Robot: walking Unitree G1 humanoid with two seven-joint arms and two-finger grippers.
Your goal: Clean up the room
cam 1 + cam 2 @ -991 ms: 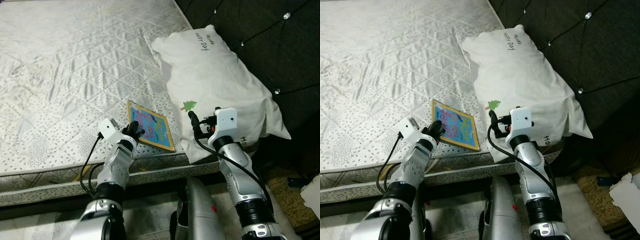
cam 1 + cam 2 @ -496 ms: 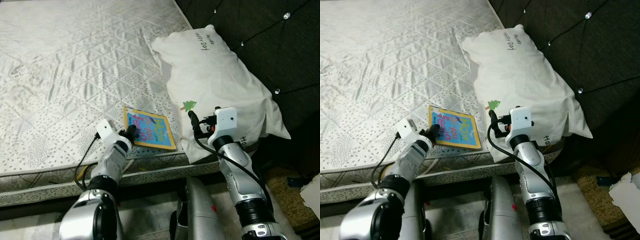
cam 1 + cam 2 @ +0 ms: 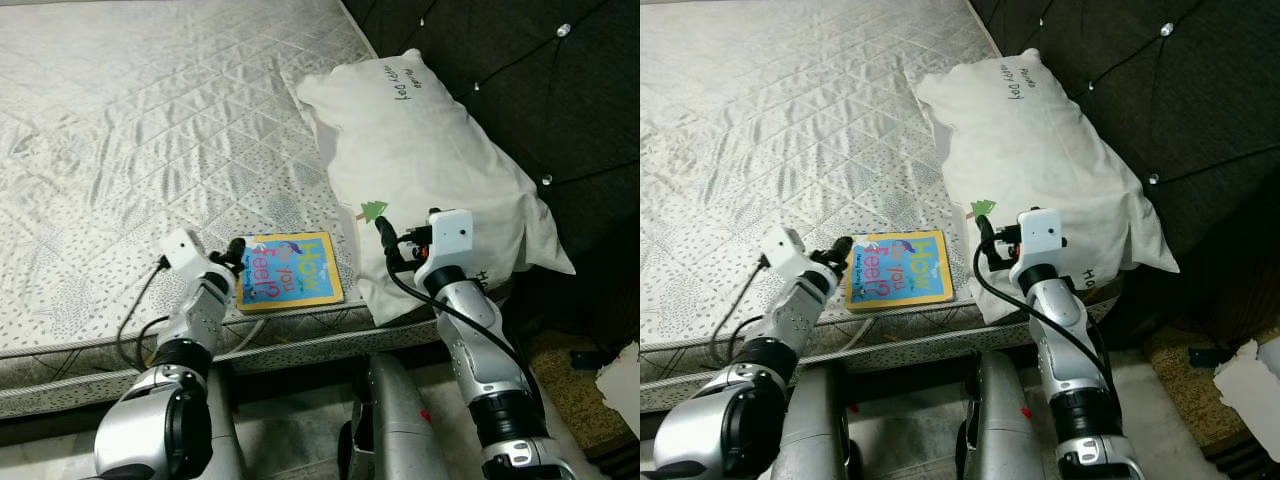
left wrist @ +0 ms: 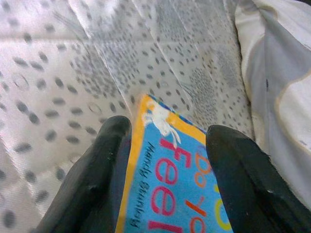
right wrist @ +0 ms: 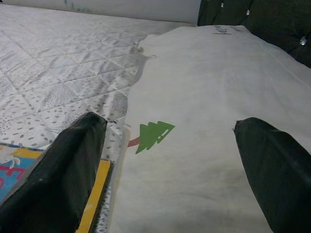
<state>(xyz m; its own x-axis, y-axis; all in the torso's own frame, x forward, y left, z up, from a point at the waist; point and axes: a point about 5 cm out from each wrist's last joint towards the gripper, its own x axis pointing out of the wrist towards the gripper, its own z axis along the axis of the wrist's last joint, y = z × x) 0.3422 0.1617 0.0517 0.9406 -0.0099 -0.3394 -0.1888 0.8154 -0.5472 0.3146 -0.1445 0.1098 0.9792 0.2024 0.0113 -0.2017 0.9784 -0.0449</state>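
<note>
The picture book (image 3: 288, 271) lies flat near the front edge of the mattress (image 3: 150, 130), just beside the white pillow (image 3: 430, 160), and it has swung round in the last second: a moment ago it sat as a tilted diamond with a corner pointing at the bed's edge, and now its long side runs nearly parallel to that edge. The left gripper (image 3: 236, 259) has done that, sliding leftward along the mattress with the book's far left corner between its fingers; in the left wrist view the two black fingers (image 4: 99, 179) stand apart on either side of the yellow-bordered corner, straddling it and not visibly pinching it. The right gripper (image 3: 385, 245) has kept its place over the pillow's lower edge by the little green tree print (image 3: 375, 210), its fingers (image 5: 63, 165) spread wide and holding nothing. To my eye the turn has brought the book square to the robot and easier to grasp and lift off the bed, though it is not yet lifted.
</note>
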